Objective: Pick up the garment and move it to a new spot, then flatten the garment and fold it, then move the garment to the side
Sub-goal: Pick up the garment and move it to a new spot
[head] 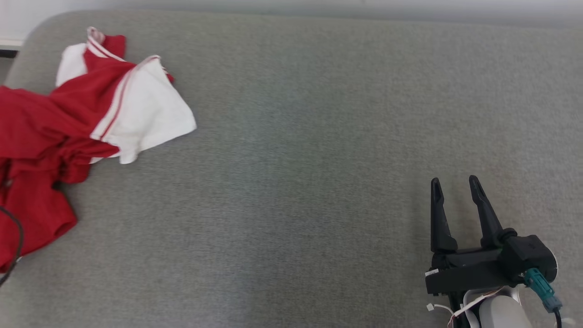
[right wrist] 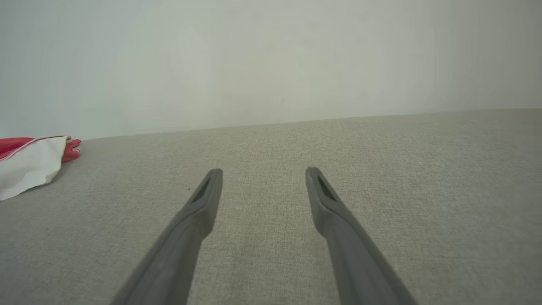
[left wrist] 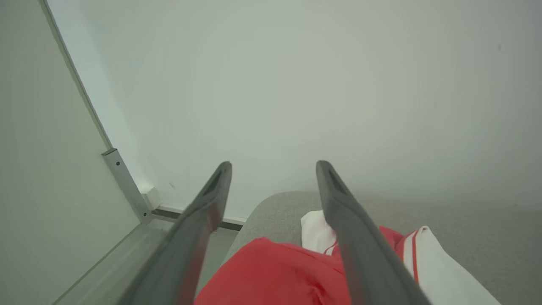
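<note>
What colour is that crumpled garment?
Red with white panels and thin stripes, the garment shows best in head view.

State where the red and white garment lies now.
In the head view the garment lies crumpled at the far left of the grey surface, near its back corner, far from the right gripper at lower right.

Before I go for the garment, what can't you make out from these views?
- Head view: the crumpled red and white fabric garment is cut off by the left edge.
- Left wrist view: the left gripper and the bottom edge hide much of it.
- Right wrist view: the left edge leaves one corner.
</note>
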Controlling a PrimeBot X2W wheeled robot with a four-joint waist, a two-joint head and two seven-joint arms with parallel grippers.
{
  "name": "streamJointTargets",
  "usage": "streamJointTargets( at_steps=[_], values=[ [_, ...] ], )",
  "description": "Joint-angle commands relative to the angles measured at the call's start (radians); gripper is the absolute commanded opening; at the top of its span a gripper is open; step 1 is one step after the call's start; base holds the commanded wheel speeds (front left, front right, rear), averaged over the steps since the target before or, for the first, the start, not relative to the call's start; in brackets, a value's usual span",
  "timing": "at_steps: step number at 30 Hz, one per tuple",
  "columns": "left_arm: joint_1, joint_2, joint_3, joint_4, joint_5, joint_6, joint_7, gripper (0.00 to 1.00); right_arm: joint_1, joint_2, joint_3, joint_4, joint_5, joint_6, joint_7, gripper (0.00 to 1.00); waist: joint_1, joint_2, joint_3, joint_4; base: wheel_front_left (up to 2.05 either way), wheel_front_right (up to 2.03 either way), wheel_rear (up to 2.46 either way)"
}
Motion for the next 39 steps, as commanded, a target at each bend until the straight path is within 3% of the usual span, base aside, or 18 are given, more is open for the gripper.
streamJointTargets(
  at_steps=[1, 7, 15, 25, 26, 27, 28, 29, 39],
  values=[
    [-0.027, 0.027, -0.027, 0.034, -0.024, 0.002, 0.015, 1.00, -0.015, 0.003, 0.004, -0.008, 0.008, 0.003, -0.001, 1.00, -0.0002, -0.0002, 0.076, -0.081, 0.00, 0.00, 0.00],
    [-0.074, 0.080, -0.142, 0.140, -0.114, 0.002, 0.112, 1.00, -0.016, 0.003, 0.009, -0.012, 0.018, 0.003, -0.001, 1.00, -0.0002, -0.0002, 0.080, -0.104, 0.00, 0.00, 0.00],
    [-0.095, 0.101, -0.239, 0.233, -0.223, 0.002, 0.267, 1.00, -0.017, 0.003, 0.013, -0.008, 0.027, 0.003, -0.001, 1.00, -0.0002, -0.0002, 0.070, -0.122, 0.00, 0.00, 0.00],
    [-0.108, 0.086, -0.328, 0.317, -0.354, 0.002, 0.472, 1.00, -0.010, 0.003, 0.018, -0.015, 0.033, 0.003, -0.001, 1.00, -0.0002, -0.0002, 0.069, -0.144, 0.00, 0.00, 0.00],
    [-0.109, 0.084, -0.333, 0.327, -0.359, 0.002, 0.474, 0.97, -0.011, 0.003, 0.019, -0.015, 0.033, 0.003, -0.001, 1.00, -0.0002, -0.0002, 0.069, -0.146, 0.00, 0.00, 0.00],
    [-0.110, 0.083, -0.340, 0.335, -0.360, 0.002, 0.473, 0.43, -0.011, 0.003, 0.019, -0.016, 0.033, 0.003, -0.001, 1.00, -0.0002, -0.0002, 0.069, -0.148, 0.00, 0.00, 0.00],
    [-0.115, 0.087, -0.346, 0.345, -0.355, 0.002, 0.460, 0.10, -0.012, 0.003, 0.020, -0.016, 0.033, 0.003, -0.001, 1.00, -0.0002, -0.0002, 0.069, -0.150, 0.00, 0.00, 0.00],
    [-0.119, 0.088, -0.351, 0.355, -0.353, 0.002, 0.451, 0.00, -0.013, 0.003, 0.020, -0.016, 0.033, 0.003, -0.001, 1.00, -0.0002, -0.0002, 0.069, -0.152, 0.00, 0.00, 0.00],
    [-0.211, 0.109, -0.370, 0.380, -0.283, 0.004, 0.177, 0.00, 0.004, 0.003, 0.011, -0.005, 0.036, 0.003, -0.001, 1.00, -0.0002, -0.0002, 0.027, -0.136, 0.00, 0.00, 0.00]
  ],
)
